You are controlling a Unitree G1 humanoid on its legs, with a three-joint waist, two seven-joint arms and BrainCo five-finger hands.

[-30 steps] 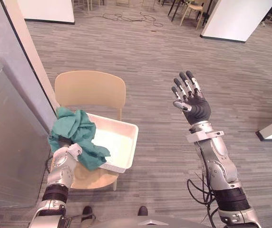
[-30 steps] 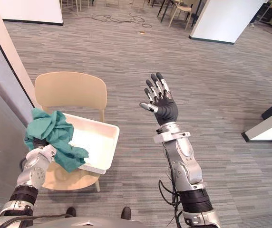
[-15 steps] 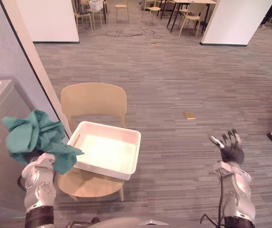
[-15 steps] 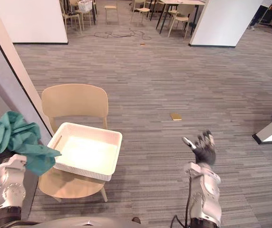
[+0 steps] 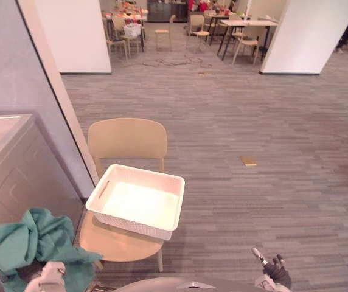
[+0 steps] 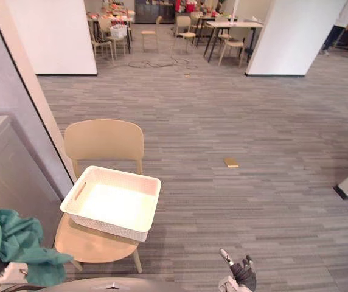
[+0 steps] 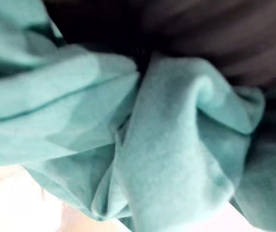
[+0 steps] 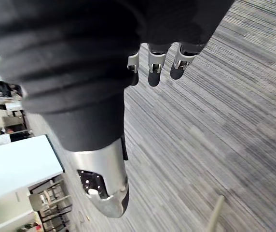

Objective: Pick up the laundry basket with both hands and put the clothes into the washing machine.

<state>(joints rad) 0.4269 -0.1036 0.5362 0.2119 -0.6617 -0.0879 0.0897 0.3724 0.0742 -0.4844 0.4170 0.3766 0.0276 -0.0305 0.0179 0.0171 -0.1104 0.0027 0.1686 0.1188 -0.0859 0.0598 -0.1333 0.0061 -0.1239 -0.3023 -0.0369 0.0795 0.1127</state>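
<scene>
- Now we are seeing green cloth heaped over left hand; its grip is hidden from us.
- Washing machine is lying just far-left of it; right hand is hanging slack and unclenched, well right.

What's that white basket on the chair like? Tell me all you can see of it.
The basket is a white rectangular tub, seemingly plastic, with finely perforated walls. A handle slot is cut into its left end. It is empty and upright, turned slightly askew on the seat of a pale wooden chair, and its right front corner seems to overhang. Only the chair touches it.
</scene>
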